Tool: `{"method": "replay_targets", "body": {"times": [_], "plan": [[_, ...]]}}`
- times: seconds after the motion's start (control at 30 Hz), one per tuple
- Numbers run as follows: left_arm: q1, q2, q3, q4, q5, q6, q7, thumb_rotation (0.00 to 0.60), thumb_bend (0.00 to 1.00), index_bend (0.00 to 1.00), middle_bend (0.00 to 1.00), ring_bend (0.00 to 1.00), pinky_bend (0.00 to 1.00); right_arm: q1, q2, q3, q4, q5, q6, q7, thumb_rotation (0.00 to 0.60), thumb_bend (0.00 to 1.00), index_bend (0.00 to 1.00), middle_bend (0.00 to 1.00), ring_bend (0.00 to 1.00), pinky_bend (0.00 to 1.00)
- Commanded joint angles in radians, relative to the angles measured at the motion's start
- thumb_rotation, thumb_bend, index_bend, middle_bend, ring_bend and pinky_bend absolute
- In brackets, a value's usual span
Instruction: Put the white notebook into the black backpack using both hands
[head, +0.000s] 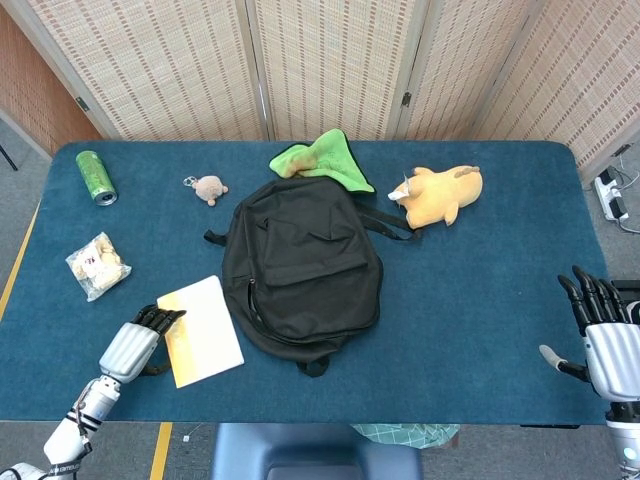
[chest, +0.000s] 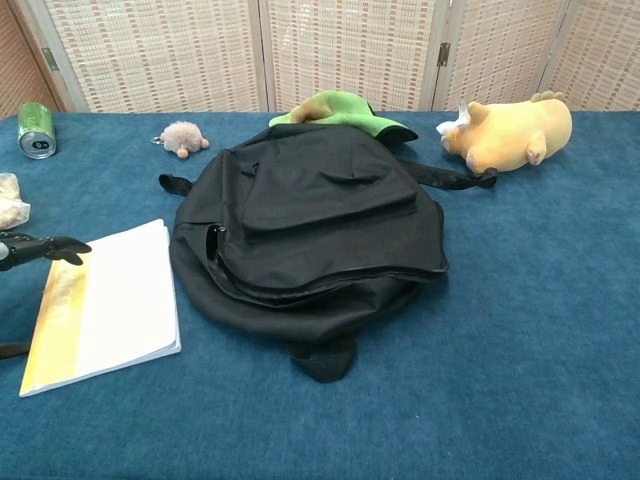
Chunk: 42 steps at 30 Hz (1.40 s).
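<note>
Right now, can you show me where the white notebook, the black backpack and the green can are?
white notebook (head: 208, 340), head view, middle of its white cover.
black backpack (head: 300, 262), head view, on the front pocket.
green can (head: 96, 176), head view, middle of its side.

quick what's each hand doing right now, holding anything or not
Left hand: fingertips at the white notebook's left edge; grip cannot be told.
Right hand: open, holding nothing.

A black backpack (chest: 310, 235) lies flat mid-counter (chest: 520, 330), closed. Just left of it lies the white notebook (chest: 110, 305), its spine edge yellow. Dark fingertips (chest: 60, 247) of the left hand reach in from the left edge at the notebook's far corner. Behind the backpack: a green cloth (chest: 345, 108), a yellow plush (chest: 510, 132), a small keychain toy (chest: 182, 138), a green can (chest: 37, 130).
</note>
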Motion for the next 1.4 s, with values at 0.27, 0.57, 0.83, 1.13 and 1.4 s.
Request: {"method": "replay_targets", "body": {"times": [0.27, 0.57, 0.83, 1.13, 1.4], "plan": [[-0.037, -0.021, -0.003, 0.016, 0.003, -0.026, -0.02, 0.6, 0.12, 0.16, 0.22, 0.2, 0.17, -0.005, -0.001, -0.002, 0.007, 0.0, 0.004, 0.01, 0.6, 0.01, 0.0, 0.01, 0.03, 0.06], [-0.042, -0.04, 0.0, 0.03, 0.005, -0.008, -0.051, 0.6, 0.12, 0.19, 0.23, 0.22, 0.17, -0.008, -0.004, -0.004, 0.013, -0.002, 0.007, 0.018, 0.6, 0.01, 0.0, 0.01, 0.03, 0.06], [-0.044, -0.062, 0.004, 0.064, 0.019, 0.027, -0.086, 0.6, 0.21, 0.25, 0.27, 0.25, 0.17, -0.011, -0.003, -0.004, 0.015, 0.003, 0.007, 0.021, 0.6, 0.01, 0.0, 0.01, 0.03, 0.06], [-0.038, -0.089, -0.003, 0.089, 0.028, 0.091, -0.139, 0.6, 0.25, 0.3, 0.32, 0.28, 0.18, -0.011, -0.007, -0.003, 0.02, 0.009, 0.002, 0.024, 0.6, 0.01, 0.0, 0.01, 0.03, 0.06], [-0.044, -0.117, -0.015, 0.096, 0.015, 0.101, -0.22, 0.6, 0.28, 0.32, 0.33, 0.29, 0.18, -0.011, -0.01, -0.001, 0.029, 0.014, 0.0, 0.036, 0.6, 0.01, 0.0, 0.01, 0.03, 0.06]]}}
